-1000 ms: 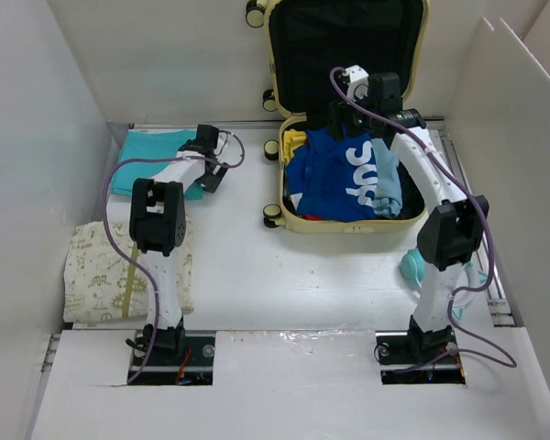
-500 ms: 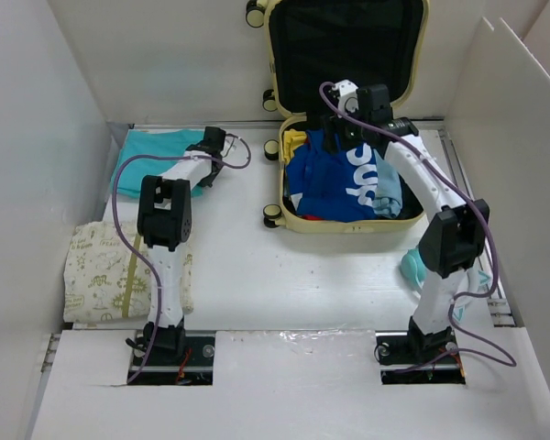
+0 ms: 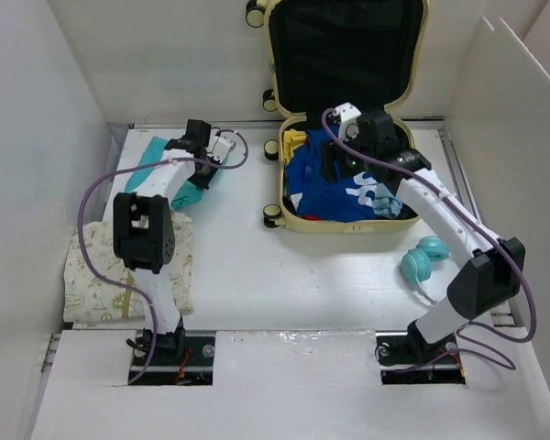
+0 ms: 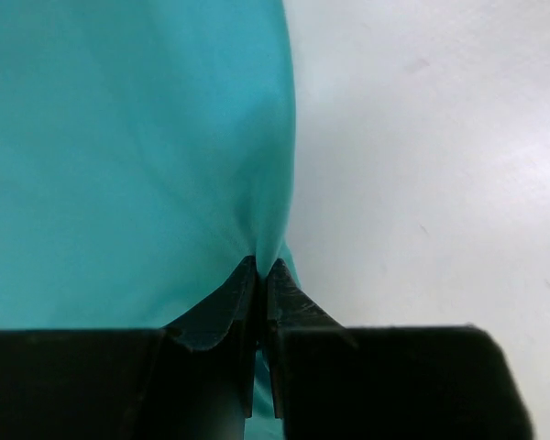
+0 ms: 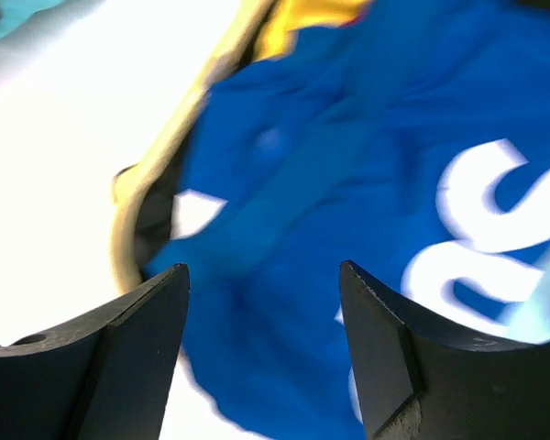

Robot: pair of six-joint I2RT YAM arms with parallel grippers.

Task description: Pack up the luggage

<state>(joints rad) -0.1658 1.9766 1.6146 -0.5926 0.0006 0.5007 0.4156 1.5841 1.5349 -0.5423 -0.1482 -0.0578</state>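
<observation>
The luggage (image 3: 348,225), a pale yellow suitcase, lies open at the back centre with its black-lined lid standing up. Inside lie a blue garment (image 3: 325,188) with white letters and a yellow garment (image 3: 294,141). My right gripper (image 3: 335,165) hovers open just above the blue garment (image 5: 348,183), nothing between its fingers, and the suitcase rim (image 5: 156,174) lies to its left. At the back left my left gripper (image 3: 203,186) is shut on the edge of a teal garment (image 3: 156,151). In the left wrist view the teal cloth (image 4: 119,137) is pinched into a fold at the gripper (image 4: 261,268).
A folded cream patterned cloth (image 3: 101,270) lies at the front left beside the left arm. A teal rounded object (image 3: 420,257) sits in front of the suitcase's right corner, near the right arm. White walls (image 3: 37,183) close in both sides and the back.
The left gripper has closed on the teal garment's edge and risen a little. The right arm has shifted over the blue garment, still open.
</observation>
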